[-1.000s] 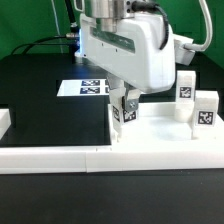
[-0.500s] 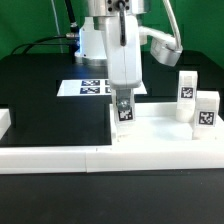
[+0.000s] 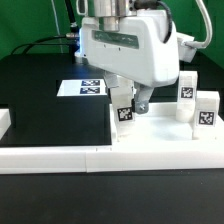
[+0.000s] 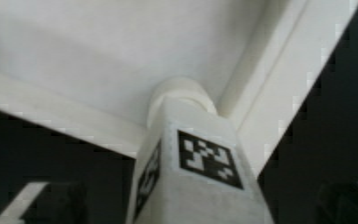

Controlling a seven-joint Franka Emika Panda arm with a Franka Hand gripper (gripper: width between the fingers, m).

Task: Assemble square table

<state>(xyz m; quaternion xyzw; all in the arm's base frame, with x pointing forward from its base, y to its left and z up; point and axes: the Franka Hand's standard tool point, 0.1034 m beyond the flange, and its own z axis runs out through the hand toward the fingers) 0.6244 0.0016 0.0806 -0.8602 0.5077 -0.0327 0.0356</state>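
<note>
The square table's white slab (image 3: 165,140) lies at the exterior view's right. One tagged leg block (image 3: 124,112) stands upright in the slab's near corner socket. My gripper (image 3: 128,101) straddles the top of this leg. In the wrist view the leg (image 4: 190,150) fills the middle over the slab (image 4: 105,60). My gripper (image 4: 190,208) shows only dim fingertips (image 4: 25,205) far out on each side of the leg, apart from it, so it looks open. Two more leg blocks (image 3: 186,90) (image 3: 206,112) stand on the slab's right part.
The marker board (image 3: 82,87) lies flat behind the slab on the black table. Long white border bars (image 3: 60,157) run along the front, and a short white bar end (image 3: 4,120) sits at the exterior view's left edge.
The hand turned about a quarter turn around the leg half a second ago and has now turned back to its earlier wide orientation. The leg stays upright at the corner.
</note>
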